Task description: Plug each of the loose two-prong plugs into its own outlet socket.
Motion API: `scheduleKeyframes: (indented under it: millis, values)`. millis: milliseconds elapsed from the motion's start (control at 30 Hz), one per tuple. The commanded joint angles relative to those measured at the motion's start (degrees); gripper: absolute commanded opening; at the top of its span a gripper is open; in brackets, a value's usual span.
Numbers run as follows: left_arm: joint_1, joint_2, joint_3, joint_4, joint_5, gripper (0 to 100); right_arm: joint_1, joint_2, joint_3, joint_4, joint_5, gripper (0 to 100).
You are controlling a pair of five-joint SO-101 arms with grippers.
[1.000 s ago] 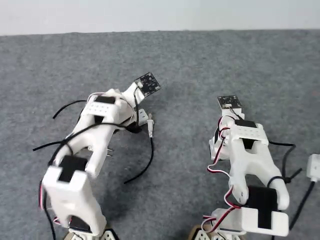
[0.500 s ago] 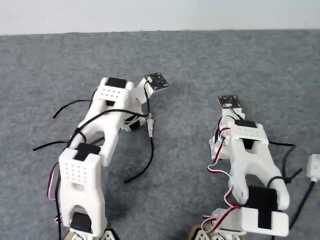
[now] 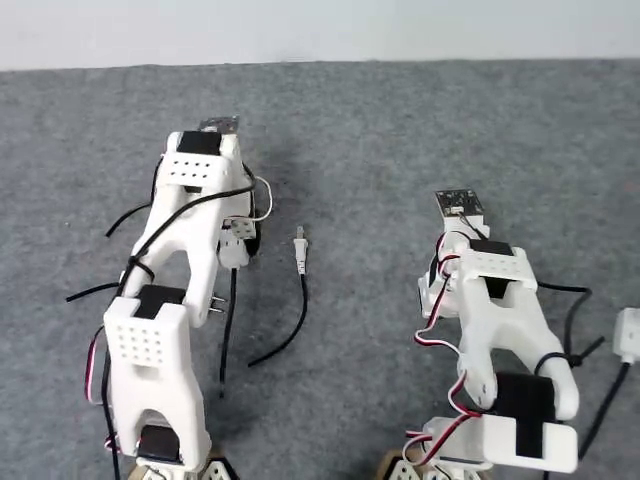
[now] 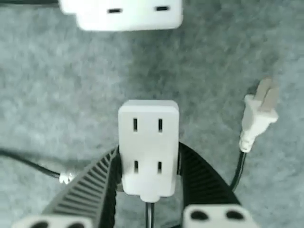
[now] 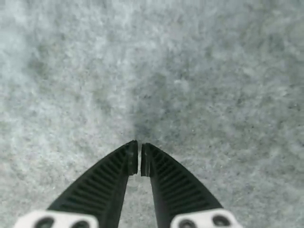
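Left of centre in the high view, under the outstretched left arm (image 3: pixel 185 215): a white outlet block (image 3: pixel 234 255), clamped by its sides in the left gripper (image 4: pixel 148 151), socket slots facing the wrist camera. Just beyond it on the grey worktop (image 3: pixel 400 130), apart from it, a second outlet block (image 4: pixel 121 12). Near the middle of the high view, a loose two-prong plug (image 3: pixel 299 244), flat on the worktop, prongs toward the top of the frame, black cord (image 3: pixel 296 320) curling down and leftward. Close against the left arm's lower link, what looks like another plug (image 3: pixel 213 303), partly hidden. Right of centre, the right gripper (image 5: pixel 138 156), fingers drawn together to a sliver, low over the worktop. At the right edge, a small white block (image 3: pixel 628 335).
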Motion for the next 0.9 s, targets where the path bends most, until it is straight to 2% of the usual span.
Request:
scheduleKeyframes:
  millis: [0,100,367,500,600,767,867]
  values:
    - [0.18,-5.98,3.91,2.29,3.16,1,-1.1,-0.57,-0.88,-0.57,-0.62,0.9]
    - [0.53,-8.26,11.82,-1.76,5.19,1,-1.1,-0.57,-0.79,-0.57,-0.62,0.9]
    - [0.79,-21.1,39.34,-25.58,6.07,1,-1.1,-0.57,-0.79,-0.48,-0.62,0.9]
    - [2.02,-30.24,51.3,-34.55,3.96,2,-1.1,-0.57,-0.79,-0.4,-0.44,0.9]
    - [3.16,-34.29,56.48,-36.84,0.53,8,-1.1,-0.57,-0.79,-0.4,-0.26,0.9]
    - [3.87,-36.48,57.54,-33.23,-0.7,28,-1.1,-0.57,-0.79,-0.4,-0.18,0.9]
    - [4.22,-37.98,58.07,-32.18,-4.57,29,-1.1,-0.57,-0.79,-0.4,-0.26,0.9]
